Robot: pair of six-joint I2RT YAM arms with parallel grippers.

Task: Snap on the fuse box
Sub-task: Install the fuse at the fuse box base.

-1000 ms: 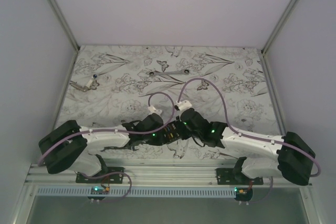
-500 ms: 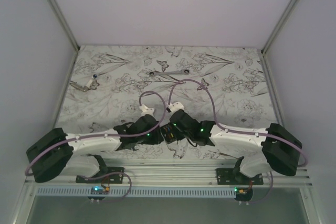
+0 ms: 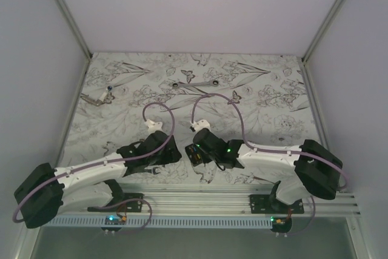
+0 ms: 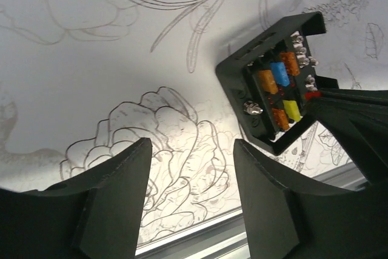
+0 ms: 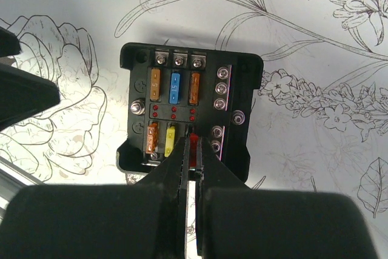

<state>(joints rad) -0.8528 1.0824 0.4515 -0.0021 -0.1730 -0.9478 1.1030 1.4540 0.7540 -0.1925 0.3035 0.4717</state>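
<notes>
The fuse box [image 5: 188,110], a small black square box, lies open-face-up on the flower-printed table, with orange, blue and yellow fuses in its slots. It also shows in the left wrist view [image 4: 276,83] and the top view [image 3: 197,154]. My right gripper [image 5: 194,139] is shut on a small red fuse [image 5: 194,148], its tips over the box's near row beside the yellow fuse. My left gripper [image 4: 191,150] is open and empty, to the left of the box and apart from it; in the top view it [image 3: 168,151] sits near the table's front edge.
A black-and-silver wrench [image 3: 194,83] lies at the back middle and another [image 3: 99,97] at the back left. The metal rail [image 3: 194,198] runs along the near edge just in front of the box. Side walls close in left and right.
My left arm has drawn back to the left, away from the fuse box, and its jaws now stand open. My right gripper stays at the box, slightly lower.
</notes>
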